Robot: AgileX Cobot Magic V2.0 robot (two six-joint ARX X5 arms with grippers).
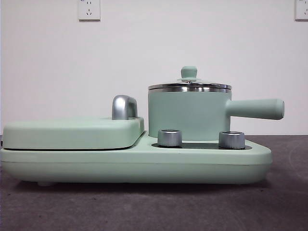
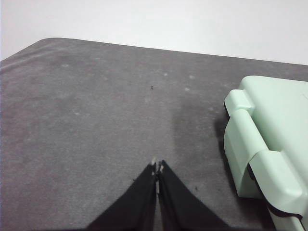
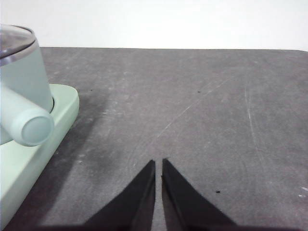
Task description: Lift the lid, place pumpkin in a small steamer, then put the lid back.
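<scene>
- Seen level from the front, the small steamer (image 1: 188, 115) stood upright on the right half of a mint-green cooker base (image 1: 134, 166), its long straight handle (image 1: 255, 109) pointing right.
- The lid (image 1: 189, 85) sat closed on the steamer's steel rim, the mint-green knob (image 1: 189, 73) on top.
- Two silver dials (image 1: 170, 137) stood on the base just in front of the pot, one toward its left and one toward its right.
- A flat mint-green griddle cover (image 1: 72, 132) lay on the left half of the base, with a chrome handle (image 1: 124, 107) rising behind its right end.
- The base rested on a dark grey table (image 1: 154, 207); a white wall with two sockets (image 1: 89, 9) ran behind.
- The pumpkin did not appear in any of the three views.
- The left hand (image 2: 157, 166) hung over bare table beside the cooker's griddle end (image 2: 269, 144), well apart from the pot; its two black jaws were pressed together at the tips and held nothing.
- The right hand (image 3: 159, 163) hung over bare table on the handle side, with the steamer (image 3: 21, 72) and the round end of its handle (image 3: 31, 126) near one edge of its wrist view; its jaws stood almost together, a thin slit between the tips, and gripped nothing.
- Neither arm showed in the front view.
</scene>
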